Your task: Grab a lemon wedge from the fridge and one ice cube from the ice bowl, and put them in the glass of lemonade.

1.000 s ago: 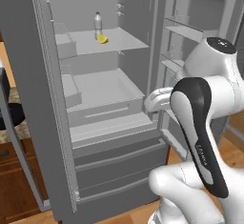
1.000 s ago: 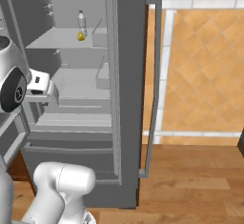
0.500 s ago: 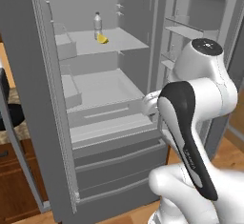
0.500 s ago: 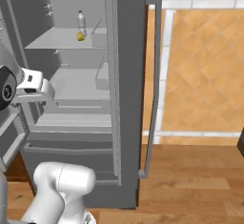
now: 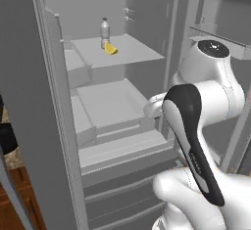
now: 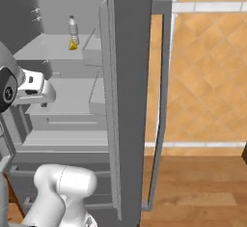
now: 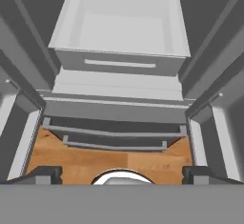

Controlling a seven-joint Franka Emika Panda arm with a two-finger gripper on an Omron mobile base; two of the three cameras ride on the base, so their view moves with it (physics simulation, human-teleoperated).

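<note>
Open fridge point(image 5: 112, 141) interior, grey shelves. Lemon wedge point(image 5: 111, 49) upper centre on the top shelf, touching a water bottle point(image 5: 104, 32). Gripper point(image 7: 122, 173) at mid-height before the fridge, angled downward, fingers spread, empty. Probably the reach-for-wedge step; next, raising and extending toward that shelf.

Orange diamond-tiled wall point(image 6: 207, 66), white trim, wooden plank floor point(image 6: 202, 187)

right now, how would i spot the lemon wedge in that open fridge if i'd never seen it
Look into the open grey fridge and go to its upper shelf. A clear water bottle stands upright there, and the lemon wedge lies on the shelf right beside its base. It is the one small bright yellow piece among grey shelves and bins.
</note>
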